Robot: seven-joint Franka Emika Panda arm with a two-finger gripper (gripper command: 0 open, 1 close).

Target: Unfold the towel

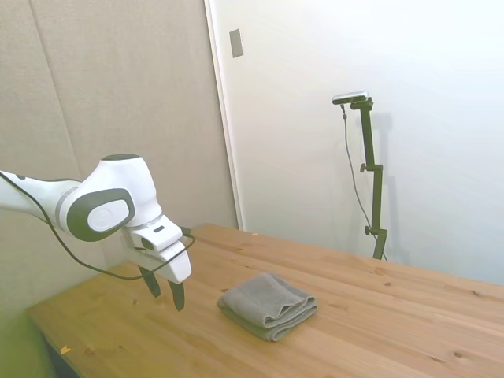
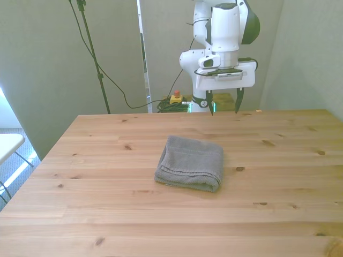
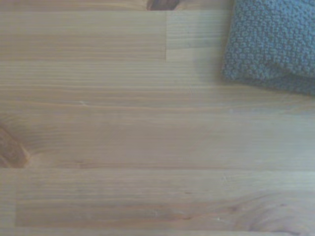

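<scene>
On table, folded towel, tool spread apart

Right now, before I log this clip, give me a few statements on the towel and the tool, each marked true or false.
1. The towel lies folded on the wooden table. True.
2. The tool is shut on a corner of the towel. False: it is open, holds nothing, and hangs apart from the towel.
3. In the front view the tool hangs above the table's far edge, beyond the towel. True.
4. The towel has been spread out flat in one layer. False: its stacked layers show along the edge nearest the side camera.
5. A second cloth lies beside the towel. False: only one towel is on the table.
</scene>
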